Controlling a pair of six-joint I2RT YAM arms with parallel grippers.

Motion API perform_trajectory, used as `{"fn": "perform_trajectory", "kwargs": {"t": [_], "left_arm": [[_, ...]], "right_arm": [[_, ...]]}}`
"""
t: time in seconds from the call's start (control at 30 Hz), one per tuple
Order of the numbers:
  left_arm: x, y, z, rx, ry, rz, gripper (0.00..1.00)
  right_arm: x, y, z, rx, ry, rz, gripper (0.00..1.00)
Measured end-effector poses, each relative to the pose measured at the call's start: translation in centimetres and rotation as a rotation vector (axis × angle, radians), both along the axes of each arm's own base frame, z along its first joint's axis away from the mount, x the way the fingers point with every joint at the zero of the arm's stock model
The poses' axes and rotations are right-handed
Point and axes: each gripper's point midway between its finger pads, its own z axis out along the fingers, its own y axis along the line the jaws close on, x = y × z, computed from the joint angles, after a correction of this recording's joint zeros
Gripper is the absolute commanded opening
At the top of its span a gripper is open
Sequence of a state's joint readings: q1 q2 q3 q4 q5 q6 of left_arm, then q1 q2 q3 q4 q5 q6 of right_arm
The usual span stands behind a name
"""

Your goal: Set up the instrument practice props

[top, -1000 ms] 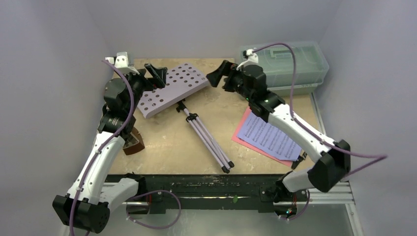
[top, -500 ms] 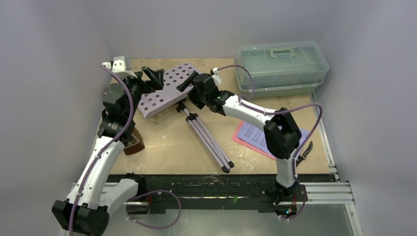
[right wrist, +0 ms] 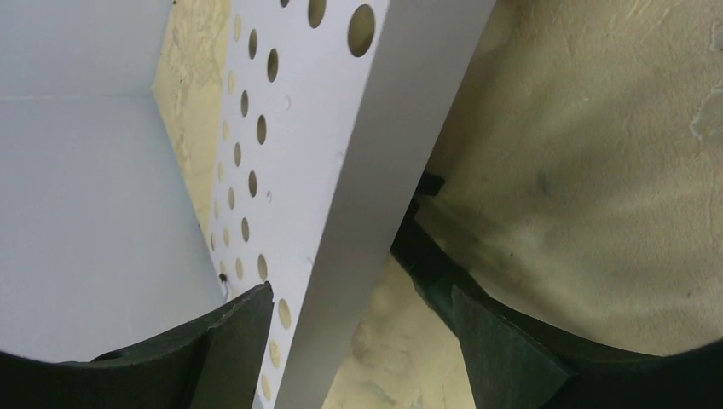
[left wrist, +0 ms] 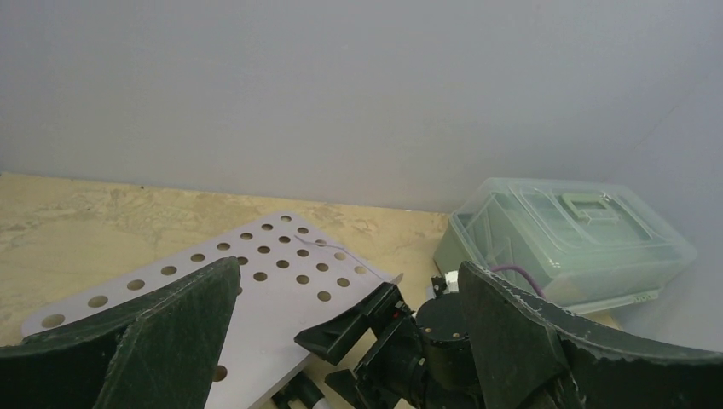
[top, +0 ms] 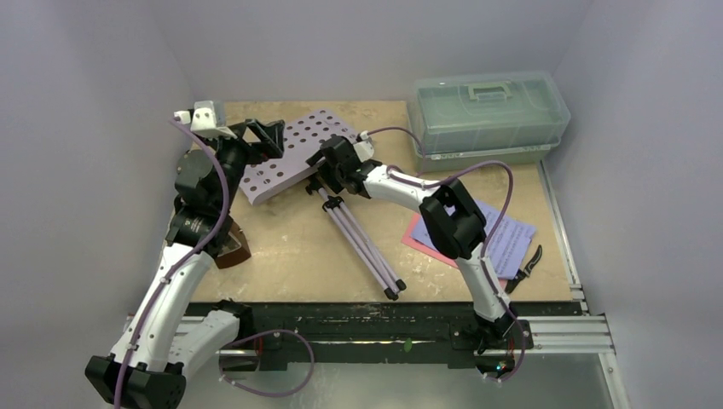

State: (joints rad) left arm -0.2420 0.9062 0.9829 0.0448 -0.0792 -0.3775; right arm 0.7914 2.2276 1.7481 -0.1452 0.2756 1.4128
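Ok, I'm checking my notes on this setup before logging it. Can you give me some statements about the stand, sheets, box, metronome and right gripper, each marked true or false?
1. The stand lies down on the table, not upright. True.
2. The box is open. False: it is shut.
3. The blue sheet lies on the pink sheet. True.
4. The right gripper is shut. False: it is open, straddling the stand's edge.
5. The metronome sits on the box. False: it stands on the table at the left, far from the box.
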Motion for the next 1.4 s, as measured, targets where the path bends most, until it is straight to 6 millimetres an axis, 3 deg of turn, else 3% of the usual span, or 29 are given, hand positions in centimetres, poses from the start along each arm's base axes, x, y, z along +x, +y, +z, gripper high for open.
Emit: {"fn": "perform_trajectory", "kwargs": {"t": [0.2,0.37,0.5,0.67,0.87,1.13,1.3,1.4], "left_arm": [[-0.5,-0.6,0.3,0.004,-0.01,-0.012,1.0],[-0.7,-0.9,0.5,0.013,-0.019,-0.016,1.0],[-1.0,-1.0,0.8,0.011,-0.026,-0.019,1.0],[-1.3,-1.2,1.0,0.008,-0.034,-0.024,1.0],[-1.6,-1.1,1.1,0.006,-0.039,-0.024,1.0],[-2.1,-0.9,1.4,0.0,-0.052,-0.021,1.0],[-3.1,-0.6,2.6,-0.028,-0.074,-0.021,1.0],[-3.7,-0.4,4.6,-0.044,-0.087,-0.018,1.0]], "right_arm": [[1.1,0.0,-1.4,0.001,0.004,-0.06,0.72],[2.2,0.3,-0.6,0.051,-0.01,-0.111,0.64],[3.0,0.6,0.1,0.116,-0.006,-0.147,0.49],[3.2,0.5,-0.7,0.163,0.039,-0.179,0.24],[3.3,0.6,-0.7,0.202,0.064,-0.19,0.01],[3.3,0.2,-0.4,0.254,0.065,-0.196,0.0],[3.0,-0.7,1.9,0.291,0.058,-0.191,0.0],[2.8,-1.1,3.5,0.313,0.039,-0.183,0.0]]}}
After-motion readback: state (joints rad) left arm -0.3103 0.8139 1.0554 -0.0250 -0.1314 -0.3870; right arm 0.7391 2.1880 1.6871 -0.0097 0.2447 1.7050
